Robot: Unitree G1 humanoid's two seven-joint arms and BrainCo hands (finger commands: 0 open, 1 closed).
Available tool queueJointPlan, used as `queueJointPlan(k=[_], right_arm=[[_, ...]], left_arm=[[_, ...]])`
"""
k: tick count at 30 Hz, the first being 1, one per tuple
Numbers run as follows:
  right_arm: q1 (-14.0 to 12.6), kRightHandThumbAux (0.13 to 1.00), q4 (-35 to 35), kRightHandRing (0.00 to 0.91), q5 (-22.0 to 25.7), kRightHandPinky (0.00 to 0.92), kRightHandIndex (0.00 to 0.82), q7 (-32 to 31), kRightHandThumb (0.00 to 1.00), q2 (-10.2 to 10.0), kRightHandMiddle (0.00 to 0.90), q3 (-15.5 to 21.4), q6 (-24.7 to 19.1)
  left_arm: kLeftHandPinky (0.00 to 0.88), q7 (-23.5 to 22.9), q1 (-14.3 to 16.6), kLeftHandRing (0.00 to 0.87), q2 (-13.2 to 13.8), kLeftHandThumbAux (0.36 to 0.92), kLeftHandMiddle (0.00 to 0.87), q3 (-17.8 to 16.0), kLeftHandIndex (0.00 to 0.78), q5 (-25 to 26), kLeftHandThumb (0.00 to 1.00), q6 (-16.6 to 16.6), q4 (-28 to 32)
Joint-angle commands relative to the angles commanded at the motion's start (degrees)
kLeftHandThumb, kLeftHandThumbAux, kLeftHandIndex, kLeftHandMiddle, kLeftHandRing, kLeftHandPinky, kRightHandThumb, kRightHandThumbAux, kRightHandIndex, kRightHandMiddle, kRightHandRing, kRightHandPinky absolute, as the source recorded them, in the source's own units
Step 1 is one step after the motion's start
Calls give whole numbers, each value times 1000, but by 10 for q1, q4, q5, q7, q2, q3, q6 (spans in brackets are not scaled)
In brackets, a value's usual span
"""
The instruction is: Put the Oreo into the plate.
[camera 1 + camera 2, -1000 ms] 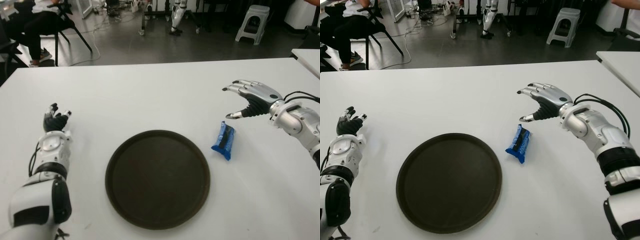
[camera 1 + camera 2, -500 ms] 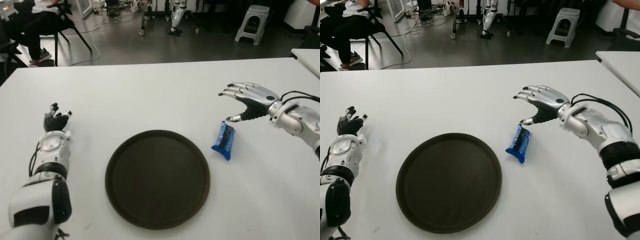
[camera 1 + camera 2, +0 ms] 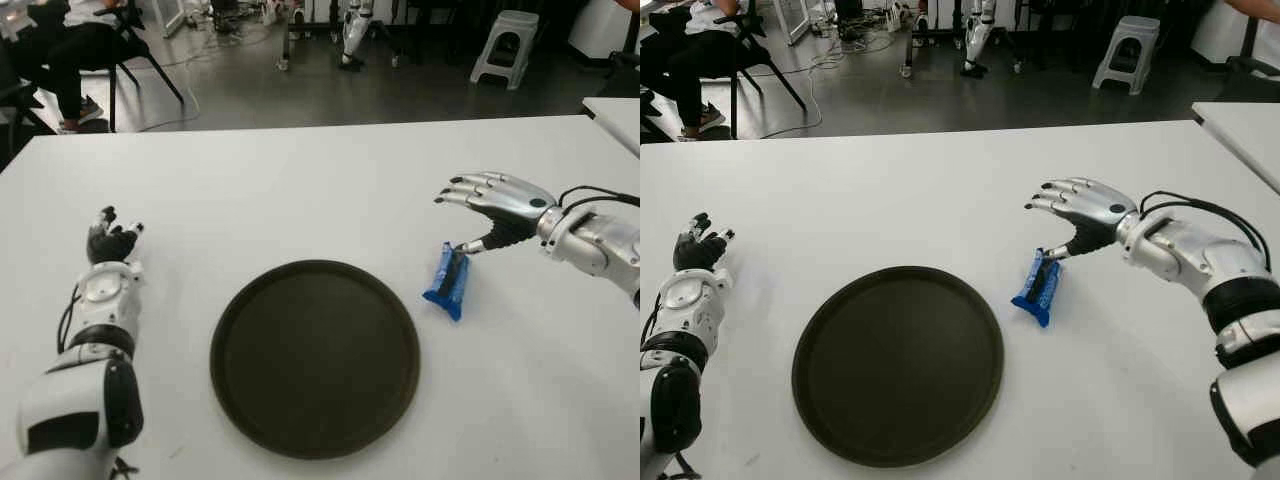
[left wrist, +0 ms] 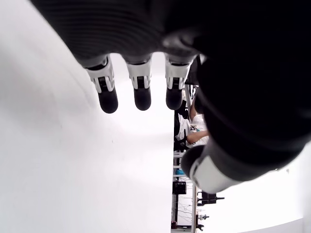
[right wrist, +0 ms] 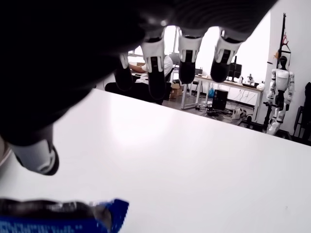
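Observation:
A blue Oreo packet (image 3: 447, 279) lies on the white table just right of the round dark plate (image 3: 314, 357). My right hand (image 3: 480, 207) hovers over the packet's far end, fingers spread and open, thumb tip close above the wrapper; the wrist view shows the Oreo packet (image 5: 58, 217) below the thumb with nothing grasped. My left hand (image 3: 108, 243) shows at the table's left side, well away from the plate, fingers extended and holding nothing.
The white table (image 3: 300, 200) stretches beyond the plate. Behind it, on the floor, are a grey stool (image 3: 505, 45), a seated person (image 3: 75, 45) at far left, and another robot's legs (image 3: 355, 30). A second table's corner (image 3: 615, 115) is at far right.
My right hand has moved left and down toward the Oreo packet, its thumb now near the wrapper's far end. The packet, plate and left hand have not moved.

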State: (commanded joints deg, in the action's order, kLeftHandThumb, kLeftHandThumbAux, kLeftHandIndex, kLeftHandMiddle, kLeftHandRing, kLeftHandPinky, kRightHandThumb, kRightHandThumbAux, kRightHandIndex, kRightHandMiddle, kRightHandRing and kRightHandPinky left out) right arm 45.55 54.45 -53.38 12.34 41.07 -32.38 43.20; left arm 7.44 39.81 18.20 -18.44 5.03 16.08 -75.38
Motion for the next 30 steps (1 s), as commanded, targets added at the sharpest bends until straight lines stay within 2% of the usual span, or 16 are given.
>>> queueJointPlan(k=[6, 16, 21, 27, 30], right_arm=[[6, 410, 20, 0, -24, 0, 0, 28, 263, 4, 0, -24, 10], [20, 316, 35, 0, -67, 0, 0, 83, 294, 10, 0, -57, 4], [26, 270, 22, 0, -90, 0, 0, 108, 254, 24, 0, -72, 6], [34, 255, 18, 0, -131, 0, 0, 163, 227, 31, 0, -98, -3], [42, 299, 17, 0, -154, 0, 0, 191, 185, 36, 0, -115, -2]], left_arm=[[42, 1, -1, 3, 0, 820, 0, 2, 0, -3, 0, 1, 1], [36, 1, -1, 1, -1, 822, 0, 1, 0, -2, 0, 3, 1], [32, -1, -2, 0, -1, 816, 0, 2, 0, -2, 3, 5, 1], [45, 2, -2, 10, 0, 821, 4, 4, 0, -4, 10, 3, 1], [50, 3, -1, 17, 0, 829, 6, 5, 0, -5, 6, 2, 1]])
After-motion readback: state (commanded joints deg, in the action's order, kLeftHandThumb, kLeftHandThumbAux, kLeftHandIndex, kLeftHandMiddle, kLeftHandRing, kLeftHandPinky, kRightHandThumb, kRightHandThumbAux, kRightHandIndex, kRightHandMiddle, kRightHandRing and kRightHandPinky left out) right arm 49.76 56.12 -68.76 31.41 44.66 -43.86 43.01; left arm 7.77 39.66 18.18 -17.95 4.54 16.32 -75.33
